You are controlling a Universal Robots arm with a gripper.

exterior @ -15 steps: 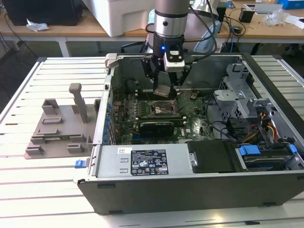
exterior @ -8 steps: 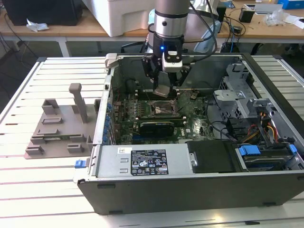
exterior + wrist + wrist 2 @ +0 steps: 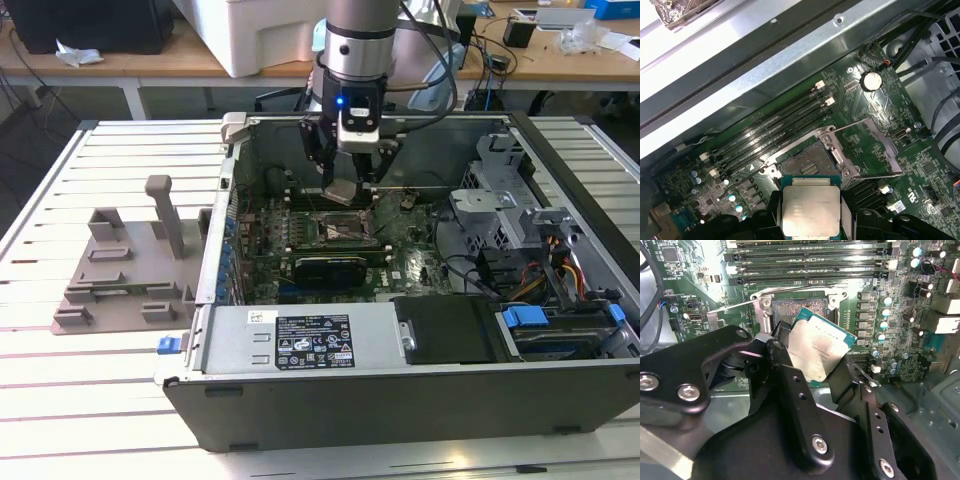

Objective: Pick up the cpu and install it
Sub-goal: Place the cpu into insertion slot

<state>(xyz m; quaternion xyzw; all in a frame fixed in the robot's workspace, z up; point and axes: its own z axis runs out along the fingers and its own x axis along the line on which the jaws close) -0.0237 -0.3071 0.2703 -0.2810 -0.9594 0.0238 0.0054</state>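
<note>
My gripper (image 3: 344, 192) hangs inside the open computer case (image 3: 400, 400), shut on the cpu (image 3: 343, 190), a flat silvery square chip with a thin green rim. The chip is held a little above the motherboard's open black-framed socket (image 3: 335, 228). In the second wrist view the two black fingers (image 3: 782, 370) clamp opposite edges of the cpu (image 3: 817, 350), which is tilted in front of the socket (image 3: 790, 307). In the first wrist view the cpu (image 3: 811, 210) sits between the fingers (image 3: 847, 212), just short of the socket (image 3: 807, 162).
The socket's metal load plate (image 3: 870, 150) is swung open beside it. Memory slots (image 3: 775, 125) run behind the socket. The power supply (image 3: 310, 340), a drive cage (image 3: 500, 200) and cables (image 3: 560, 270) crowd the case. A grey plastic tray (image 3: 120, 270) lies on the slatted table at the exterior view's left.
</note>
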